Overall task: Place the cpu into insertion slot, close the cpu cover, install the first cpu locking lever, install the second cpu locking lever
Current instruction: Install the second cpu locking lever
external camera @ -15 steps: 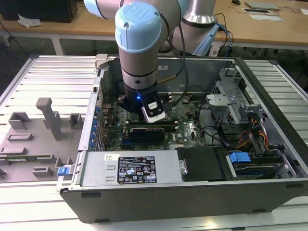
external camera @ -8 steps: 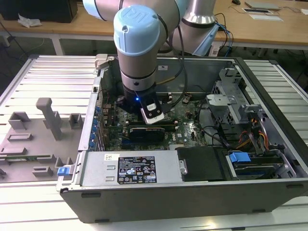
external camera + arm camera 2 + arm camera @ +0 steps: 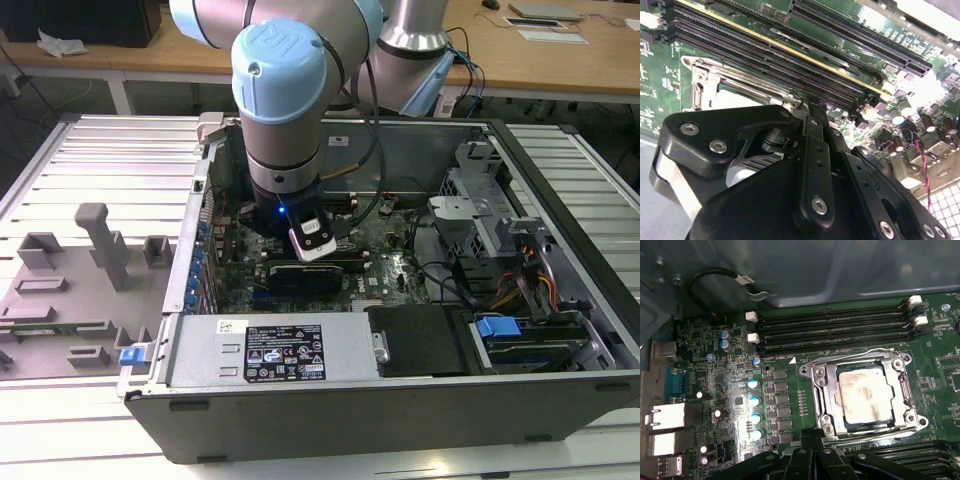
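Note:
In the first wrist view the cpu (image 3: 862, 392), a dull silver square, lies inside the insertion slot (image 3: 914, 419) on the green motherboard. The silver cpu cover (image 3: 822, 390) lies flat around it, with the chip showing through its window. A thin wire locking lever (image 3: 850, 358) runs along the cover's edge nearest the memory slots. My gripper (image 3: 811, 439) has its black fingers pressed together just off the socket's corner. In the second wrist view the gripper (image 3: 806, 106) is shut, its tips beside the cover (image 3: 705, 82). In the exterior view the arm's wrist (image 3: 285, 190) hangs over the board.
Long black memory slots (image 3: 835, 330) run beside the socket. Blue-topped capacitors (image 3: 754, 400) and rear port blocks (image 3: 665, 415) stand on the board. The open computer case wall (image 3: 560, 200), drive bays (image 3: 500, 250) and a power supply (image 3: 270, 350) surround the arm. Grey fixtures (image 3: 100, 245) sit at the exterior view's left.

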Motion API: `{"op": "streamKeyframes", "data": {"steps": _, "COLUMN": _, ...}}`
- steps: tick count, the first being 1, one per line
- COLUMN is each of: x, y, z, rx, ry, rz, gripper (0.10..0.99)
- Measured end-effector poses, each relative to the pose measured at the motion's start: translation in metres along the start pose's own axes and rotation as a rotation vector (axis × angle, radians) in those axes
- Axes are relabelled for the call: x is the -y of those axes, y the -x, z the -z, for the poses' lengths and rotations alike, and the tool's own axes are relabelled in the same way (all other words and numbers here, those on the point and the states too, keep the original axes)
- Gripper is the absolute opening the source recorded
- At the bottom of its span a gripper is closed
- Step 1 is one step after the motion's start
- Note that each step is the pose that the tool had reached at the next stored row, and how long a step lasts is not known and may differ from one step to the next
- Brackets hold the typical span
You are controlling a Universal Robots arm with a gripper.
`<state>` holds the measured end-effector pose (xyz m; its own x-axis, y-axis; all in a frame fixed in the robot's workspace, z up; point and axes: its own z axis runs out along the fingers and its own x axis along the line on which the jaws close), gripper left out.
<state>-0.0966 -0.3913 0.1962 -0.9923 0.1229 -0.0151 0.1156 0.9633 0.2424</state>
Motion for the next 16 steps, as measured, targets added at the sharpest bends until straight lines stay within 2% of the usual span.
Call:
{"op": "streamKeyframes", "data": {"steps": 6, "x": -0.0009, "y": 0.0, "z": 0.0038, "rx": 0.0, "ry": 0.0, "rz": 0.0, "gripper": 0.106}}
{"op": "streamKeyframes", "data": {"steps": 16, "x": 0.0003, "y": -0.0001, "z": 0.0004, "rx": -0.002, "ry": 0.002, "rz": 0.009, "gripper": 0.106}}
